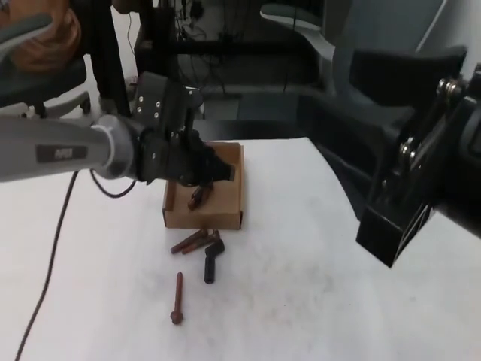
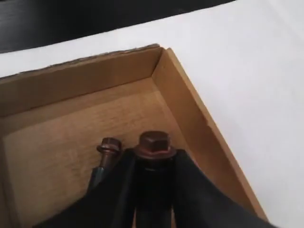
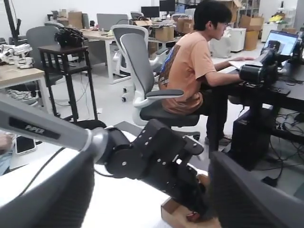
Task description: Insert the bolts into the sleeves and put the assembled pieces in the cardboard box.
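My left gripper (image 1: pixel 213 172) hangs over the cardboard box (image 1: pixel 225 218). In the left wrist view it (image 2: pixel 154 166) is shut on an assembled piece: a brown hex-head bolt (image 2: pixel 154 144) seated in a black sleeve, just above the box floor (image 2: pixel 57 147). A second assembled piece (image 2: pixel 107 151) lies in the box beside it (image 1: pixel 197 197). My right gripper (image 3: pixel 149 164) is held high at the right, open, with nothing between its fingers. It looks down at the left arm (image 3: pixel 142 159).
On the white table in front of the box lie a couple of brown bolts (image 1: pixel 192 242), a black sleeve (image 1: pixel 210 265) and a single bolt (image 1: pixel 178 298). A black cable (image 1: pixel 52 256) trails along the left. The right arm (image 1: pixel 413 173) looms at the right edge.
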You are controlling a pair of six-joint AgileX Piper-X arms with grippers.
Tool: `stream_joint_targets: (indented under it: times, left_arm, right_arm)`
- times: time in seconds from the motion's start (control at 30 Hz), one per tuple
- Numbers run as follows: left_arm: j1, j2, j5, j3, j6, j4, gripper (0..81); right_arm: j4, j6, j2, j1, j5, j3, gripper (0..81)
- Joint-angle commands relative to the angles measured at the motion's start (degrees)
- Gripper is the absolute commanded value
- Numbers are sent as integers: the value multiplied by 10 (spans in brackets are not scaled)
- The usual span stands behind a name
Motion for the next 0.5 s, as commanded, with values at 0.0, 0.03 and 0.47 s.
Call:
stream_joint_targets:
  times: [0.0,0.03,0.47]
  left_arm:
    - [1,6,-27,-27,20,-5,249]
    - [1,7,-28,-30,25,-6,343]
    - [-6,-59,2,-29,31,149,700]
  right_arm:
    - [4,16,-3,-2,-19,-2,647]
    - [5,16,-3,-2,-19,-2,647]
    - [14,16,-3,-2,-17,-2,647]
